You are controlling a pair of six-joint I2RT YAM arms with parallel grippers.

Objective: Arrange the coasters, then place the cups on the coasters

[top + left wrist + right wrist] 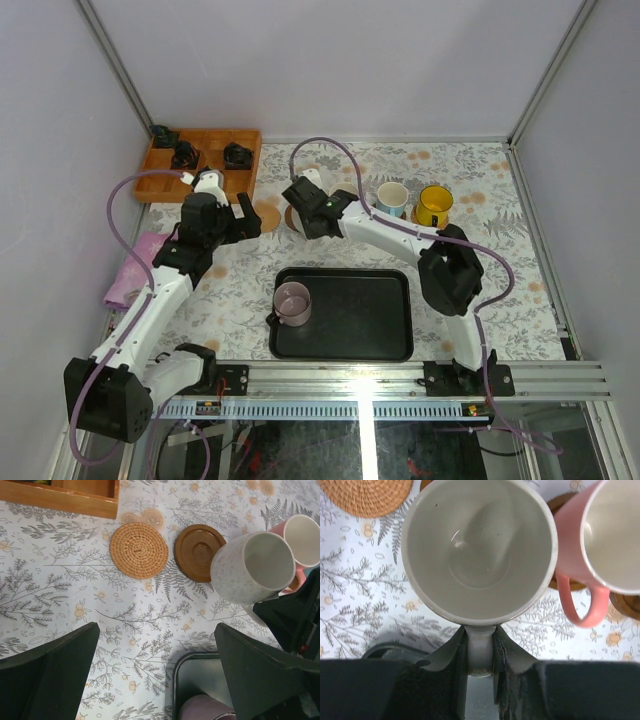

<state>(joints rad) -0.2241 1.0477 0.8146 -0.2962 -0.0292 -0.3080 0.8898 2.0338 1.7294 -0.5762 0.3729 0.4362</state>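
My right gripper [480, 645] is shut on the handle of the cream cup [479, 550], which hangs upright just above the table. Its rim partly covers a dark brown coaster [199, 552]. Left of that lies a woven tan coaster [138, 550]. The pink cup stands right beside the held cup, on a brown coaster [565, 582]. A mauve cup [293, 303] stands in the black tray [380, 320]. The light blue cup [392, 198] and the yellow cup [434, 205] stand at the back right. My left gripper [156, 627] is open above the tablecloth by the tray's corner.
An orange wooden box [200, 160] with small black objects sits at the back left, close behind the woven coaster. A pink cloth [130, 265] lies at the left edge. White walls close in the table on three sides.
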